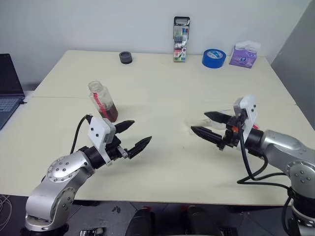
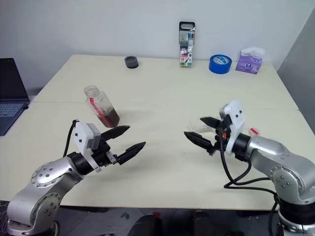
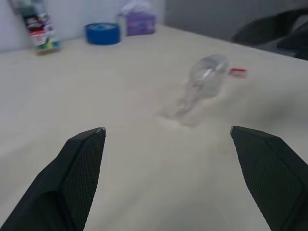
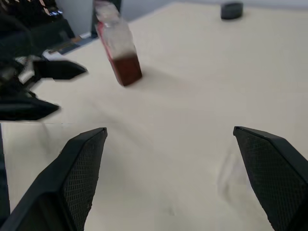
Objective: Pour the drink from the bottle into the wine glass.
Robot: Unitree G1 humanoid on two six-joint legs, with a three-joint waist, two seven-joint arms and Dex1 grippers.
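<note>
Both hands, left hand and right hand, hung released; bottle uncapped, wine glass toppled, needing righting before pouring.

No lettering on any object here can be read, except the "18" on the marker pack.

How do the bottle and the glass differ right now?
The bottle stands upright, while the glass appears to lie on its side. The bottle holds a little dark drink at its bottom; the glass looks empty. The bottle has a red label strip; the glass is plain. Both are clear, rest on the table, and neither is held.
</note>
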